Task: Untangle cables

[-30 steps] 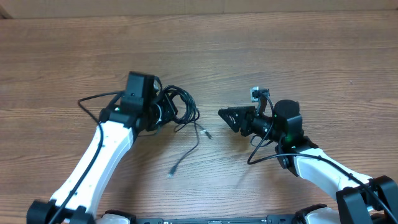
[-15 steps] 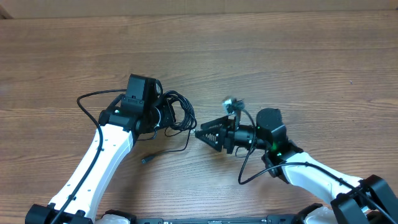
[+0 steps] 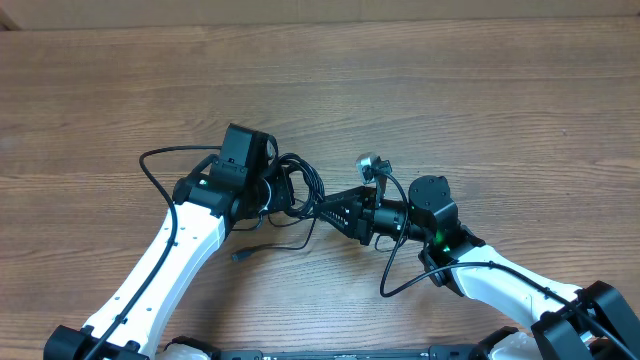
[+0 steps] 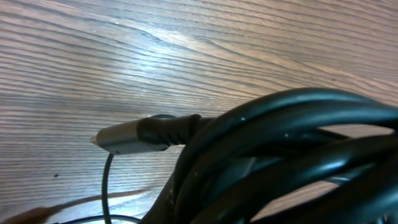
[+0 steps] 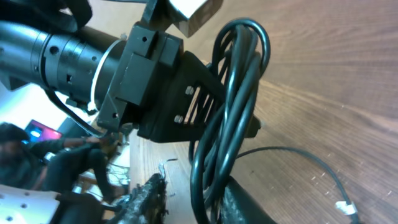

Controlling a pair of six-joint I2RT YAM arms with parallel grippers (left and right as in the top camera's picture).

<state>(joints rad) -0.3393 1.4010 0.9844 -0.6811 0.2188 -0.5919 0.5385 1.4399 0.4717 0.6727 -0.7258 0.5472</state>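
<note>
The cables (image 3: 300, 182) form a looped black bundle at the middle of the table. My left gripper (image 3: 278, 190) is shut on the bundle, its fingers hidden under the loops. In the left wrist view the bundle (image 4: 280, 149) fills the lower right of the frame and a silver plug (image 4: 121, 137) sticks out to the left. One thin cord trails down to a plug end (image 3: 238, 257) on the wood. My right gripper (image 3: 318, 208) reaches into the bundle from the right. In the right wrist view several strands (image 5: 217, 155) pass between its fingers (image 5: 149, 199), lying against the right one, with a gap on the left.
The wooden table (image 3: 450, 90) stretches wide behind both arms. The right arm's own thick cable (image 3: 392, 275) loops near its wrist. The left arm's cable (image 3: 155, 165) arcs out to the left. A thin cord (image 5: 311, 158) reaches to the lower left.
My right gripper moved left to the bundle and its jaws narrowed around some strands. My left arm shifted slightly right with the bundle. The loose plug end slid left.
</note>
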